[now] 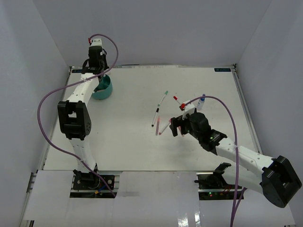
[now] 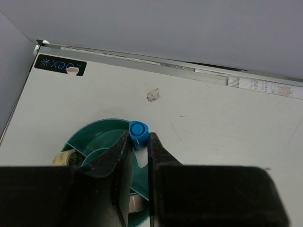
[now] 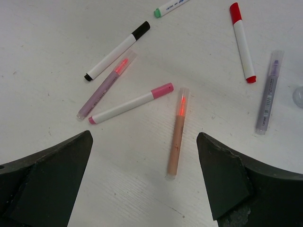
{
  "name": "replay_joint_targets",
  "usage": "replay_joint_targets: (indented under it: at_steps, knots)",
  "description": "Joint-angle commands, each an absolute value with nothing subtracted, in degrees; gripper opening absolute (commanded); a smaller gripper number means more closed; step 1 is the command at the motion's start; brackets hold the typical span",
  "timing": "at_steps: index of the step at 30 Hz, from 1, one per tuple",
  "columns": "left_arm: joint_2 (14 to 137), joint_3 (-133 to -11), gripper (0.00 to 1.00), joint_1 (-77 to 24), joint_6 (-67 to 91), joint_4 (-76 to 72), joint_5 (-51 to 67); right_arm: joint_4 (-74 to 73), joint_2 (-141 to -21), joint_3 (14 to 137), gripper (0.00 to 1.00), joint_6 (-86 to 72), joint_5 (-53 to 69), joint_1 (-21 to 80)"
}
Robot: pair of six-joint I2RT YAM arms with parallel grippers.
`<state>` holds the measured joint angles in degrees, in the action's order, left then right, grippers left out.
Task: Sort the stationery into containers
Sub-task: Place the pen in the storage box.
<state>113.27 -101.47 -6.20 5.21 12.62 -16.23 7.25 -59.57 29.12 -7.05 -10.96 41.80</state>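
My left gripper (image 2: 138,138) is shut on a white marker with a blue cap (image 2: 138,129), held upright over the rim of the round teal organizer (image 2: 90,137) at the table's far left (image 1: 103,90). A cream tape roll (image 2: 61,158) lies in one compartment. My right gripper (image 3: 144,137) hangs open above loose pens. An orange pen (image 3: 176,142) lies between its fingers, nearer the right one. Beyond it are a pink-capped marker (image 3: 130,103), a purple pen (image 3: 104,87), a black-capped marker (image 3: 116,49), a red-capped marker (image 3: 242,42) and a green cap (image 3: 157,13).
A lilac pen (image 3: 269,94) lies to the right of the red-capped marker. A small blue-capped bottle (image 1: 202,100) stands just beyond my right gripper (image 1: 177,125). White walls enclose the table on three sides, and a metal rail (image 2: 189,68) runs along the far edge.
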Motion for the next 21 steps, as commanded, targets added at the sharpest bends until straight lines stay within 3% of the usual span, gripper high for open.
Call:
replay_joint_targets:
  at_steps: [1, 5, 14, 16, 21]
  knots:
    - [114.69, -103.8, 0.01, -5.1, 5.89, 15.03, -14.24, 7.3, -58.1, 28.57, 0.97, -7.03, -12.39, 41.75]
    - [115.75, -102.84, 0.08, -4.48, 6.85, 15.64, -13.54, 6.86, -57.13, 28.13, 0.97, -7.64, -13.01, 41.75]
    - [116.11, -102.74, 0.4, -4.31, 8.26, 17.22, -10.46, 5.27, -55.2, 26.9, 0.97, -8.7, -13.36, 41.75]
    - [115.49, -103.01, 0.51, -4.31, 8.52, 17.93, -9.24, 5.1, -54.58, 26.72, 0.97, -8.79, -13.36, 41.75]
    - [111.72, -102.74, 0.63, -4.48, 9.14, 20.56, -7.65, 4.57, -53.26, 26.11, 0.97, -9.31, -13.27, 41.75]
